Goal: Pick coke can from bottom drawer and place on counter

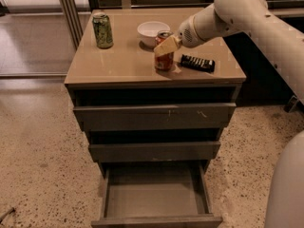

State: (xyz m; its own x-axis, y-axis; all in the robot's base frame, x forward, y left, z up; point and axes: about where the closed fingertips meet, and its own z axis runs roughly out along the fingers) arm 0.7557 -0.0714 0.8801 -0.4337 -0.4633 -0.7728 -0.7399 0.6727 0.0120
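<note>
The red-orange coke can (164, 62) stands upright on the beige counter (118, 61), right of centre, just in front of a white bowl. My gripper (162, 44) reaches in from the upper right and is closed around the can's upper half, with one pale finger (166, 45) across its front. The other finger is hidden behind the can. The bottom drawer (154, 196) is pulled out below and its tray holds nothing.
A taller green can (102, 30) stands at the counter's back left. A white bowl (153, 31) sits behind the coke can and a black snack bar lies to its right. The two upper drawers are shut. A speckled floor surrounds the cabinet.
</note>
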